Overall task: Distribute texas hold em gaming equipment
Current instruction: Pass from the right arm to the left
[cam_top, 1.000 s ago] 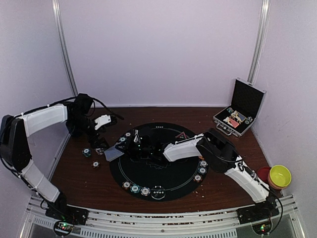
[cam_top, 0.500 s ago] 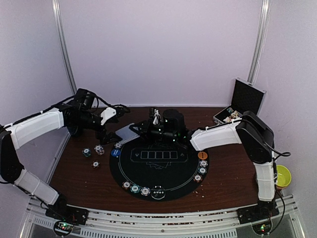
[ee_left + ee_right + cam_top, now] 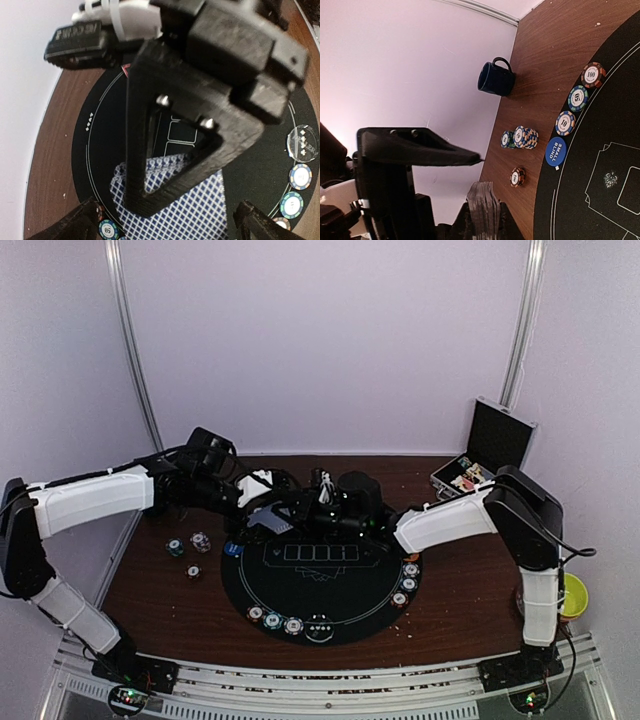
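Blue-and-white checked backs show on the deck of playing cards point(image 3: 195, 210) that my right gripper point(image 3: 481, 226) pinches tight over the far left edge of the round black mat point(image 3: 340, 612). My left gripper point(image 3: 167, 227) is spread wide just beside it. On the mat's left rim lies a blue disc point(image 3: 556, 151) reading SMALL BLIND, next to striped poker chips point(image 3: 578, 97) marked 10, 50 and 100.

One round black felt mat point(image 3: 350, 592). Nine striped-edge round poker chips point(image 3: 272, 620) on it: three at near rim, three right, three left. One blue "SMALL BLIND" disc point(image 3: 556, 150). One dark blue mug point(image 3: 495, 79). One deck of blue lattice-backed cards point(image 3: 200, 210).
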Available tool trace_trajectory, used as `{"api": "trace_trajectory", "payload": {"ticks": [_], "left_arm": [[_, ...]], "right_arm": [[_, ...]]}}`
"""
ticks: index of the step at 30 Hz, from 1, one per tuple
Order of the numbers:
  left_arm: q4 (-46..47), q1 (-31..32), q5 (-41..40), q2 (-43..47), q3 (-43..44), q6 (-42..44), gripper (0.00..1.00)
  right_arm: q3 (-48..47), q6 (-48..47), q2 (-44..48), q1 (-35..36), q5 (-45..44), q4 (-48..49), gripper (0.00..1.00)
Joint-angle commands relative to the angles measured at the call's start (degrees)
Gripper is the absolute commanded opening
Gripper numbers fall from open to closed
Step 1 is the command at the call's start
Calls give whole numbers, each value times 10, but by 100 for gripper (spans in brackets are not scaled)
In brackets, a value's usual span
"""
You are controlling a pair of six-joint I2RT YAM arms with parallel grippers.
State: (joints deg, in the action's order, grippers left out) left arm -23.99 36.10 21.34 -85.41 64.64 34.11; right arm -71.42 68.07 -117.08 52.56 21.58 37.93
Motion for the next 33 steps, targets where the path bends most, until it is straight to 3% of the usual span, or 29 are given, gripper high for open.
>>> {"api": "trace_trajectory", "payload": {"ticks": [1, 14, 20, 28, 33], "left_arm": [[20, 2, -32, -17, 7, -14, 98], [36, 6, -6, -30, -6, -7, 96], [34, 6, 5, -28, -7, -5, 78], [30, 6, 7, -29, -8, -7, 47], [30, 6, -1, -33, -11, -7, 39]], "right_arm": [[8, -11, 40, 4, -12, 24, 0], [11, 13, 28, 5, -4, 61, 0], [4, 9, 22, 7, -8, 54, 0], [2, 2, 18, 9, -10, 50, 0], [-4, -8, 14, 8, -7, 40, 11]]}}
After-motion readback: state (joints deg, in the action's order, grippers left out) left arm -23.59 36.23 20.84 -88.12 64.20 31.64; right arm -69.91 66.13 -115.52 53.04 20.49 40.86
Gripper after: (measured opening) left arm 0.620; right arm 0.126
